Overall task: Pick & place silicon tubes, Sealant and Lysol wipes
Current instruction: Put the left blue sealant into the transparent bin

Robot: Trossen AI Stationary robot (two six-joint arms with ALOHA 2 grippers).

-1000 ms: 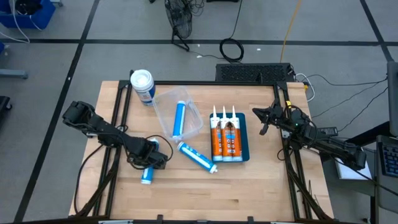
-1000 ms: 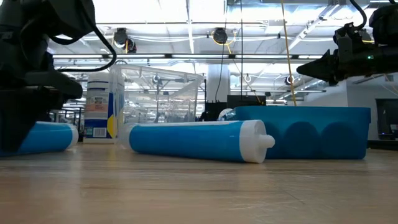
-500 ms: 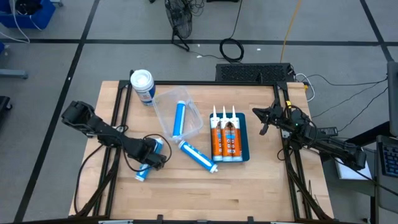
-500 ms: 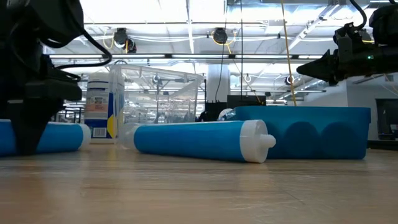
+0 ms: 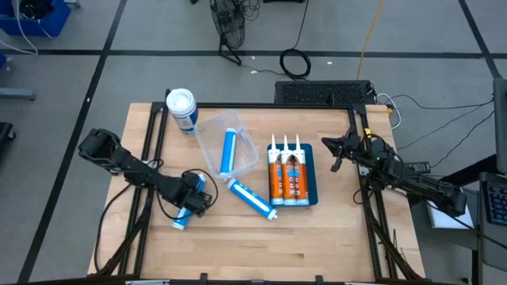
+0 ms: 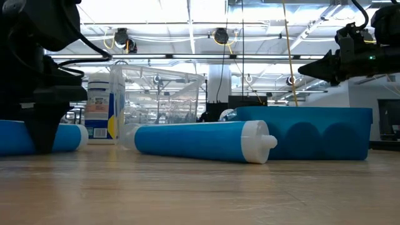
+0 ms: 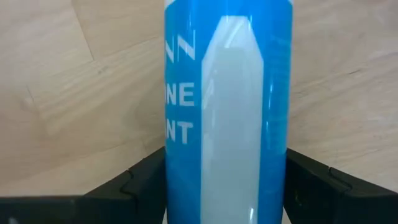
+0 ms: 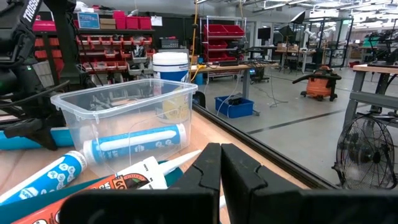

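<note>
A blue silicone tube [image 5: 184, 214] lies on the table near the front left, and my left gripper [image 5: 194, 198] stands over it, shut on it. In the left wrist view the tube [image 7: 227, 93] fills the gap between the fingers. A second blue tube [image 5: 252, 199] lies on its side mid-table. A third tube [image 5: 229, 150] lies inside a clear bin [image 5: 238, 127]. Three sealant cartridges [image 5: 286, 178] lie in a blue tray [image 5: 311, 178]. The Lysol wipes canister [image 5: 181, 109] stands upright at the far left. My right gripper [image 5: 337, 150] is shut and empty, raised right of the tray. My left gripper pinches the tube's round body [image 7: 177, 155] between its two fingers [image 7: 134, 186], about mid-length and a little toward the far end. The fingers come from above, pointing down, and lie across the tube. The tube lies on its side on the table [image 6: 69, 137].
The clear bin is open-topped and sits between the canister and the tray. The loose tube [image 6: 200, 140] lies between my left gripper and the tray [image 6: 312, 134]. Bare wood [image 5: 261, 245] runs along the near edge. Cables and a fan lie on the floor beyond the table.
The tube under my left gripper has slid and turned on the table. Its near end has swung toward the table's left edge, and its far end now shows past the gripper. The gripper has turned a little with it. This happened in the first half second.
</note>
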